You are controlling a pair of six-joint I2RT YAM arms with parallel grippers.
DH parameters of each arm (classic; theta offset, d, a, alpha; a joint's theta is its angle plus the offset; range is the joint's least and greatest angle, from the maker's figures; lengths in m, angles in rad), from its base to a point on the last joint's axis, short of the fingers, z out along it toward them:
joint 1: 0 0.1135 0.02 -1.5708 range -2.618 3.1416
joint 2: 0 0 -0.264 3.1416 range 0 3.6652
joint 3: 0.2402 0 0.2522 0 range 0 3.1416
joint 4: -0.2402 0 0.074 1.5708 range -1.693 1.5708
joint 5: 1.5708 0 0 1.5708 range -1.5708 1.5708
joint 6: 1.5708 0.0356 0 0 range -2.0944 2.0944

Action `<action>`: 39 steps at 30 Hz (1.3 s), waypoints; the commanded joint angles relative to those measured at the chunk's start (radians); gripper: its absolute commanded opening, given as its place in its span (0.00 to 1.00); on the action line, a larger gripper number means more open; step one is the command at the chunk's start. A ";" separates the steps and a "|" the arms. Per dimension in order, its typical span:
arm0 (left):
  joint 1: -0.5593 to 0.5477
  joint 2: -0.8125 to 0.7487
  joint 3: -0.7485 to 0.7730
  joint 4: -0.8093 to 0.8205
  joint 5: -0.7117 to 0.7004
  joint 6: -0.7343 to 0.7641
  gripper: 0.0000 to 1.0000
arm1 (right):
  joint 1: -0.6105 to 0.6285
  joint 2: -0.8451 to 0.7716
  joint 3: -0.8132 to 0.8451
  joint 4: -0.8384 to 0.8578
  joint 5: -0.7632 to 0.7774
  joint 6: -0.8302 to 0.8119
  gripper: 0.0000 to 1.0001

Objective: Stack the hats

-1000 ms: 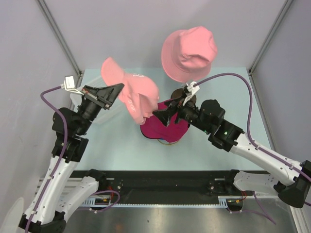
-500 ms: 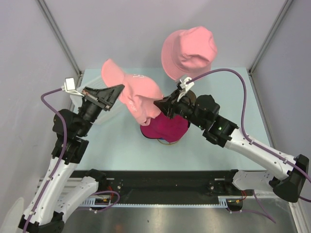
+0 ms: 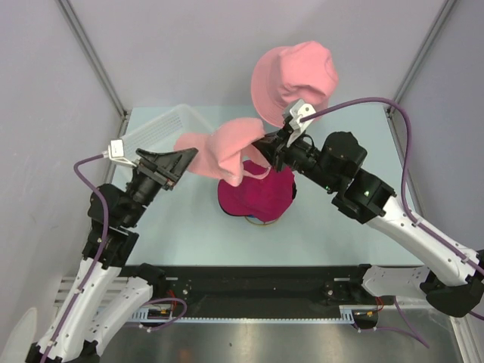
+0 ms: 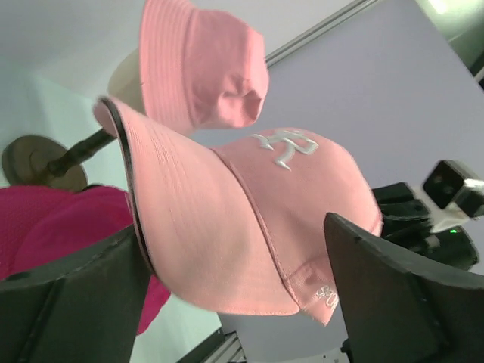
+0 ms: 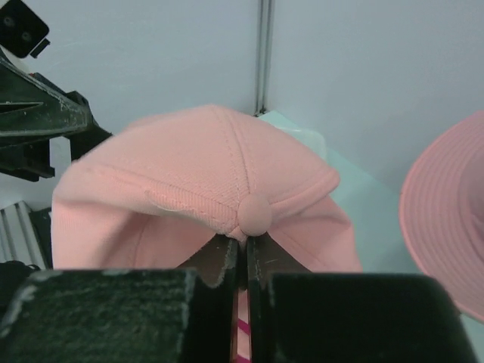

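Magenta cap (image 3: 261, 198) partly hidden beneath light-pink cap (image 3: 227, 147) (far side), bucket hat (image 5: 446, 219) cropped at right edge

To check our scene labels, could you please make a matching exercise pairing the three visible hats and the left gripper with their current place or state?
Things:
1. light-pink cap
2. magenta cap
3. bucket hat
4. left gripper

Places or states:
A. perched on the beige head
B. open, gripping nothing
C. pinched by the right gripper
D. lowest, over the middle of the table

Pairs: 1-C, 2-D, 3-A, 4-B
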 commanded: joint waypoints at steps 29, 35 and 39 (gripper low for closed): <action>-0.005 0.134 -0.535 0.460 0.238 -0.073 0.76 | 0.001 -0.100 -0.174 -0.256 0.123 -0.172 0.00; -0.005 0.208 -0.536 0.589 0.250 -0.093 0.67 | 0.000 -0.101 -0.171 -0.254 0.120 -0.175 0.00; -0.005 0.231 -0.529 0.611 0.250 -0.105 0.41 | 0.000 -0.097 -0.166 -0.251 0.129 -0.177 0.00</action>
